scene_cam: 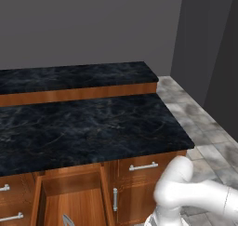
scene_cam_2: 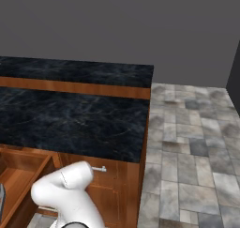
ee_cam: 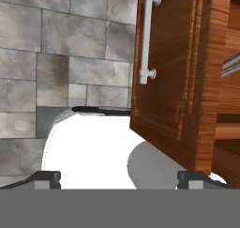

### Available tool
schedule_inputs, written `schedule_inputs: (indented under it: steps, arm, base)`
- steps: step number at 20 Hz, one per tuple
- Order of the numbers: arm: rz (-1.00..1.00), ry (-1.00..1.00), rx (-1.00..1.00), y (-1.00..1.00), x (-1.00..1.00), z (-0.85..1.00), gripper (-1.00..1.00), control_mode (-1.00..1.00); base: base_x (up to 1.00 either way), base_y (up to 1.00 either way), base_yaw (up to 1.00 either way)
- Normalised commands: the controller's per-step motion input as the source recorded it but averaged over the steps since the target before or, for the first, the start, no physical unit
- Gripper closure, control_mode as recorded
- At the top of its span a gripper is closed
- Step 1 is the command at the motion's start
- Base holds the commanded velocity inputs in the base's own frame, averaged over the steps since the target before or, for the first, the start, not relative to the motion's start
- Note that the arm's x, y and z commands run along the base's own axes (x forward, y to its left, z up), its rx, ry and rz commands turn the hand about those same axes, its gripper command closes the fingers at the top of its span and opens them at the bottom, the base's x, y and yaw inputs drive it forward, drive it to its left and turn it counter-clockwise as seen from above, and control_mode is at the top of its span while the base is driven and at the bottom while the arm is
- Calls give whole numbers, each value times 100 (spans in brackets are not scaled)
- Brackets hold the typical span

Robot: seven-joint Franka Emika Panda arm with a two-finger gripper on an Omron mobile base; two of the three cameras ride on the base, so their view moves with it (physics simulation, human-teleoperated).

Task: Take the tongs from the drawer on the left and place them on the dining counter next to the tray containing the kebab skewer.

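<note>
Left base view: the drawer stands pulled open under the black marble tabletop of the dining counter. A small grey tip of the tongs pokes up from the drawer floor at the picture's bottom edge; the rest is cut off, so their long axis cannot be read. The arm's white elbow sits to the right of the drawer, in front of a narrow door with a vertical handle.

Right base view: the open drawer shows at the lower left, with a grey sliver at the left edge that is probably the tongs.

Hand view: the fingers stand wide apart and hold nothing. The camera looks down past the drawer front with its bar handle onto the stone floor. A grey strip at the right edge may be the tongs, inside the drawer. Judging by this, the tongs lie to the hand's right, beyond the drawer front, so the hand must come over the drawer before reaching in.
</note>
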Motion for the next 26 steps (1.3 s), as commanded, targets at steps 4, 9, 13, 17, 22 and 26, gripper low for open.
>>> schedule_inputs:
  steps: [4, 9, 13, 17, 22, 26]
  arm:
    - [3, 33, 1, -12, 74, 7, -100, -100]
    - [0, 39, 0, 0, 82, 36, -100, -100]
    - [-6, 41, 0, 1, 86, 54, -100, -100]
    - [-1, 36, 0, 0, 61, 37, -100, -100]
    - [0, 9, 0, 0, 19, 6, -100, -100]
    - [-18, -2, -6, 24, 32, 9, -100, -100]
  base:
    - [0, 0, 0]
    - [0, 0, 0]
    - [0, 0, 0]
    - [0, 0, 0]
    - [0, 0, 0]
    - [0, 0, 0]
